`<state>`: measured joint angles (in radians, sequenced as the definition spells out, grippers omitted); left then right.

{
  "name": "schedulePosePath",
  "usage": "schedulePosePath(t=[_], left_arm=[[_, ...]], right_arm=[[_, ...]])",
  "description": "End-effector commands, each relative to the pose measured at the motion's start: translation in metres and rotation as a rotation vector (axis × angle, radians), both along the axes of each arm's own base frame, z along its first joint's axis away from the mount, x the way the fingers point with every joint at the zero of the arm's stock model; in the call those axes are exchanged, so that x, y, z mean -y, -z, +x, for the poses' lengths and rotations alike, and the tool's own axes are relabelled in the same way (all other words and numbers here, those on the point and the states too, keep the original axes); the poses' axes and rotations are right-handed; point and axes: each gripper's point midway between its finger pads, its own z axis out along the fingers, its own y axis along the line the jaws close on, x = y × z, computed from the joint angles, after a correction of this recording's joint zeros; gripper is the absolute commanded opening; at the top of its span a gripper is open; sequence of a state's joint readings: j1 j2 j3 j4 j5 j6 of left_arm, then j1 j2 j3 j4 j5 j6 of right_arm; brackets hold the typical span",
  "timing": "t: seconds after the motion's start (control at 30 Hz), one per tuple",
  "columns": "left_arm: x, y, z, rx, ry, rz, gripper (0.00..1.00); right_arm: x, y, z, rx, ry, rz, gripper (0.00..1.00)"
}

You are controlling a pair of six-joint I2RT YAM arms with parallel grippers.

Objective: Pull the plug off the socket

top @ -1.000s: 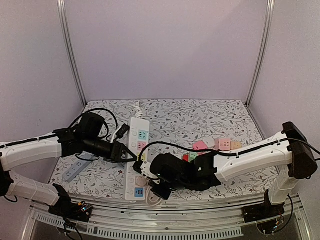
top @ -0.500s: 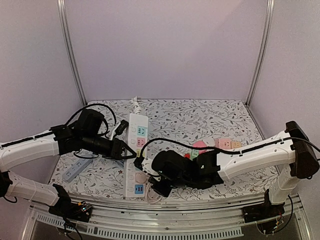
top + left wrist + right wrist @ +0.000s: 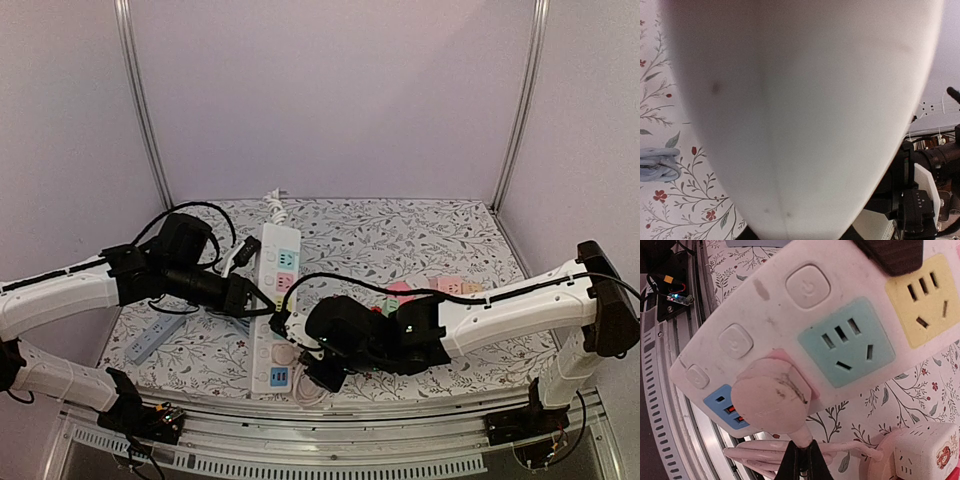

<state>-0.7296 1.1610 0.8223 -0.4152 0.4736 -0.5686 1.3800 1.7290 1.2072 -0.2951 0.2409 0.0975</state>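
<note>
A white power strip (image 3: pixel 272 300) is held lengthwise above the floral cloth; in the right wrist view (image 3: pixel 790 315) it shows teal, yellow and blue sockets. A pink round plug (image 3: pixel 772 400) sits in the pink socket near its front end. My right gripper (image 3: pixel 802 455) is shut on the plug's pink cord just below the plug body; in the top view it (image 3: pixel 312 368) is at the strip's front right. My left gripper (image 3: pixel 247 300) holds the strip's left side at mid-length; one black finger (image 3: pixel 895 255) lies on the strip's top. The left wrist view is filled by the blurred white strip (image 3: pixel 800 110).
A small grey power strip (image 3: pixel 145 340) lies at the left. Coloured socket cubes (image 3: pixel 440 290) sit at the right, and one cube adapter (image 3: pixel 925 457) is beside the pink cord. A black cable (image 3: pixel 330 285) arcs over the strip. The front rail (image 3: pixel 330 440) is close.
The power strip has risen a little with my left gripper. My right gripper has stayed on the pink cord and shifted slightly up.
</note>
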Motion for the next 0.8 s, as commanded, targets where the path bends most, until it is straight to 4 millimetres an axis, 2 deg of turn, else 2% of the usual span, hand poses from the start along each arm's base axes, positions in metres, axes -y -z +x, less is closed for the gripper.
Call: schedulePosePath(t=[0.0, 0.07, 0.2, 0.37, 0.6, 0.77], left_arm=[[-0.019, 0.02, -0.002, 0.013, 0.002, 0.118, 0.0], [-0.011, 0.007, -0.007, 0.002, 0.031, 0.047, 0.0], [0.005, -0.017, -0.02, -0.032, 0.099, -0.087, 0.0], [0.009, -0.029, -0.029, -0.05, 0.14, -0.143, 0.0], [0.013, -0.036, -0.032, -0.069, 0.148, -0.199, 0.0], [0.002, -0.023, -0.021, -0.028, 0.077, -0.116, 0.0]], right_arm=[[0.009, -0.029, 0.018, 0.037, 0.111, 0.059, 0.0], [0.01, -0.024, 0.021, 0.03, 0.128, 0.071, 0.0], [0.011, 0.001, 0.027, 0.012, 0.151, 0.033, 0.0], [0.012, 0.027, 0.037, 0.002, 0.184, -0.01, 0.0], [0.008, 0.03, 0.057, -0.003, 0.225, -0.003, 0.0], [0.01, 0.013, 0.056, 0.005, 0.215, 0.022, 0.0]])
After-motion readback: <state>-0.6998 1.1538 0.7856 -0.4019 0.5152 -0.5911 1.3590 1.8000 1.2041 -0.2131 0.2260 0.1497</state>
